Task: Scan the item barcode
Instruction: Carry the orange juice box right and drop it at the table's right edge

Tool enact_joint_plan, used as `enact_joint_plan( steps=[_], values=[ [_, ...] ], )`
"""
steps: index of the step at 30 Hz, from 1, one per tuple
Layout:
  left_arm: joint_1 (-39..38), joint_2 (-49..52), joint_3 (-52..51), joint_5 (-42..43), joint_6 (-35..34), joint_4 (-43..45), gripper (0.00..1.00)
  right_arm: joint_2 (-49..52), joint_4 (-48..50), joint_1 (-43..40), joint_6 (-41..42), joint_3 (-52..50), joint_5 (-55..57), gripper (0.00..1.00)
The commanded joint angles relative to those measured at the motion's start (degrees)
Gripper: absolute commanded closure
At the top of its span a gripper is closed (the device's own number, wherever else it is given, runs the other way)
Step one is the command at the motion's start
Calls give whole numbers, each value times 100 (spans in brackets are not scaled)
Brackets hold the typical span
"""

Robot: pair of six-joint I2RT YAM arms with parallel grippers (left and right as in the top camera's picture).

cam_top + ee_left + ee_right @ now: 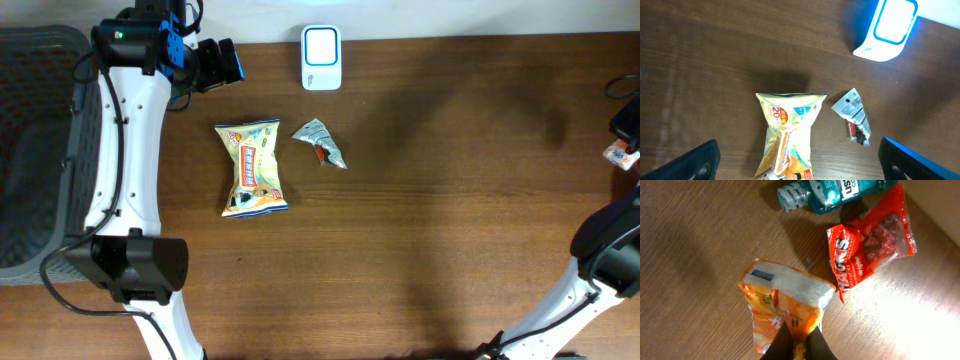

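Over the wooden table [450, 200], beside a grey basket [30, 150], the left gripper [232, 65] hangs spread wide near a yellow snack bag [253, 168]. The white-and-blue scanner [321, 57] and a crumpled silver packet [320, 143] lie close by. At the right edge, the right gripper [795, 347] pinches an orange-and-white pouch [785, 300].

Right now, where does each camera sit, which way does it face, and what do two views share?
Overhead: above the table, looking straight down; left arm and right arm show.
Left wrist: looks down at the yellow bag; open left pincer, fingertips at bottom corners.
Right wrist: looks down at the orange bag pinched in the shut right pincer.
Shared: overhead and left wrist both see yellow bag, silver packet and scanner.
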Motion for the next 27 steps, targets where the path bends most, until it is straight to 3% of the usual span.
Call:
enact_joint_plan(
  steps=[1, 8, 13, 24, 25, 27],
  values=[
    [37, -50, 2, -63, -39, -7, 1, 4, 0, 11, 68, -52, -116, 96],
    [37, -50, 2, -63, -37, -7, 1, 4, 140, -52, 68, -55, -28, 96],
    [35, -50, 4, -63, -37, -7, 1, 4, 221, -308, 70, -55, 758, 96],
    [37, -50, 2, -63, -37, -7, 1, 212, 282, -1139, 409, -57, 688, 95],
    [37, -50, 4, -63, -37, -9, 1, 271, 299, -1180, 409, -57, 688, 94],
    [37, -50, 4, -63, -39, -7, 1, 367, 330, -1274, 409, -57, 686, 79]
  ],
)
